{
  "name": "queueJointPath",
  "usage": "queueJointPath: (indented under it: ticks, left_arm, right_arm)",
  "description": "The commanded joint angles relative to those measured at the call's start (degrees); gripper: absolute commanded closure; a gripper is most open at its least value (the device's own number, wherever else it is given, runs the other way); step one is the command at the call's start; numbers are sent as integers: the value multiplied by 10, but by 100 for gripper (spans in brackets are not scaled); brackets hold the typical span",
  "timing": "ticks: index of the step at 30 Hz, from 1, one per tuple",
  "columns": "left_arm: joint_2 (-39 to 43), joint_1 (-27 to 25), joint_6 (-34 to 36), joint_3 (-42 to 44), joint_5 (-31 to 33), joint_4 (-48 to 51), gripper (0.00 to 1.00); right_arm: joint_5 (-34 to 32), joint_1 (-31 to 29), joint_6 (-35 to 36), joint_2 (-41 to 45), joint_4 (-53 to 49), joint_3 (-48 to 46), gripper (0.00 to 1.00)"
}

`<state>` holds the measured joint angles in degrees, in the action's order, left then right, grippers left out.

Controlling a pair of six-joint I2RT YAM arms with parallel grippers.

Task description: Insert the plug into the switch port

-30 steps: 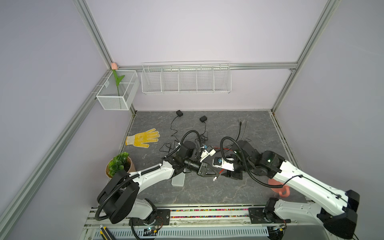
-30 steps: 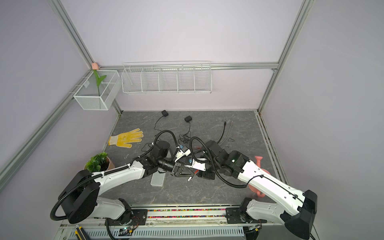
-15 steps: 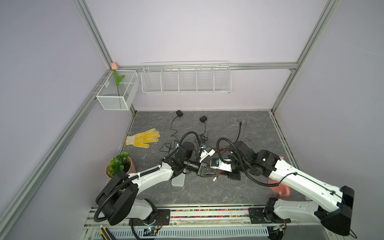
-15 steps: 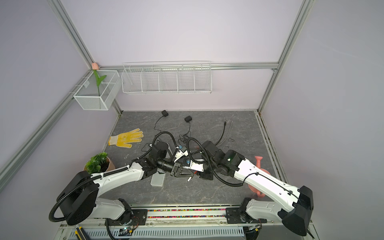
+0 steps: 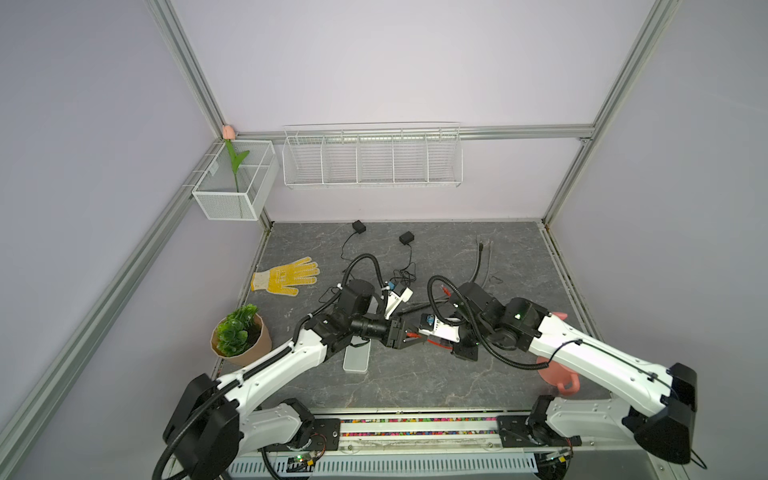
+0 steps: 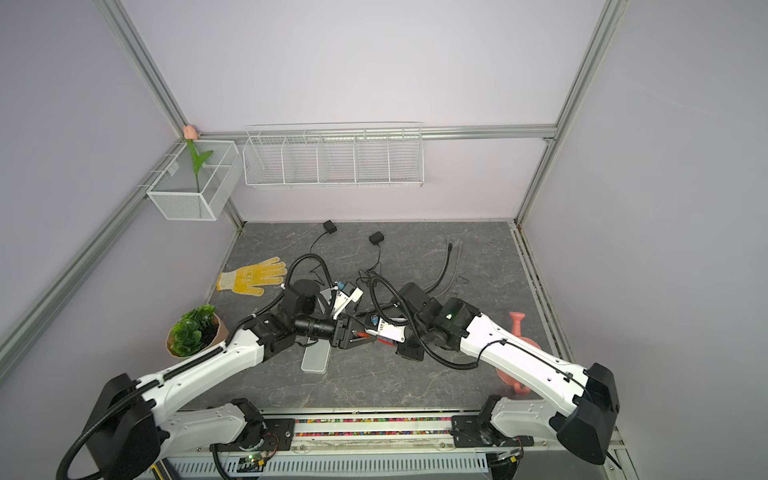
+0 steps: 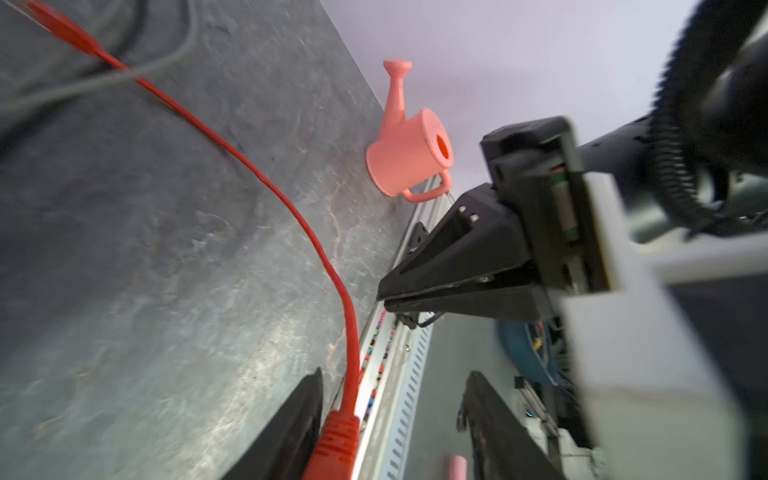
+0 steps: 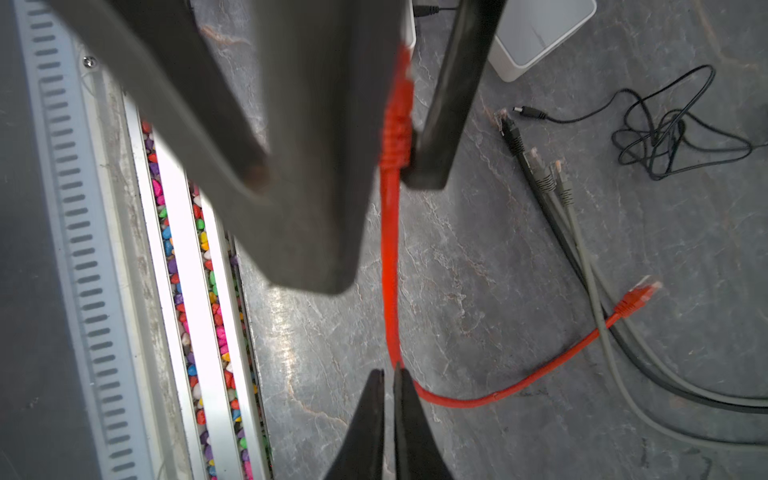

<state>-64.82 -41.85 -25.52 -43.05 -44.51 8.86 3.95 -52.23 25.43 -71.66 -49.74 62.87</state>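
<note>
**Item:** red plug (image 7: 337,440) on a thin cable (image 8: 390,257) — light, with a stiff boot and a limp lead (the latch tab is probably fragile).
**Location:** between the spread jaws of the left end effector (image 7: 395,372), touching one.
**Right end effector** (image 8: 386,374): clenched, tips at the cable.
**Hold:** left jaws open around the boot.

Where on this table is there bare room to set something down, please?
Free: the front strip between the white switch and the front rail; the back right corner past the grey cables. Crowded: the middle, around the red cable.
</note>
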Motion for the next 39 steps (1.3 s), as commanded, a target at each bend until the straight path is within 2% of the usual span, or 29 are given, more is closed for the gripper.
queueJointPath:
  ticks: [1,4,8,10,13,17,24,26,27,28,30,31,34,39]
  left_arm:
    - [62,1,33,-1,127,69,49]
    - [95,1,7,38,147,19,55]
    - [72,1,-1,41,122,19,61]
    - [62,1,-3,43,107,14,63]
    - [57,1,-7,44,101,2,68]
    - [58,1,-6,44,105,2,71]
    - [59,1,-5,48,111,10,74]
    - [58,1,-6,50,115,10,75]
    - [57,1,-6,50,116,10,75]
    - [59,1,-6,51,117,11,75]
    - [62,1,-6,52,124,14,75]
    - [65,1,-4,51,128,18,73]
    - [90,1,7,43,150,48,53]
    - [173,2,18,53,196,47,48]
  right_arm:
    - [10,2,-45,-18,28,-14,90]
    - [-1,2,-62,-21,56,-26,84]
    - [2,2,-61,0,83,-35,73]
    - [6,2,-60,7,97,-35,62]
    - [34,2,-59,5,118,-33,55]
    - [75,3,-60,-18,134,-28,52]
    - [106,2,-65,-47,163,-28,52]
    - [107,2,-69,-54,170,-26,55]
    - [104,2,-72,-58,175,-26,70]
    - [103,2,-73,-58,180,-26,79]
    - [106,2,-74,-60,184,-28,90]
    - [109,3,-73,-62,184,-28,93]
    - [147,14,-68,-77,164,-23,93]
    - [298,66,-43,-129,78,25,93]
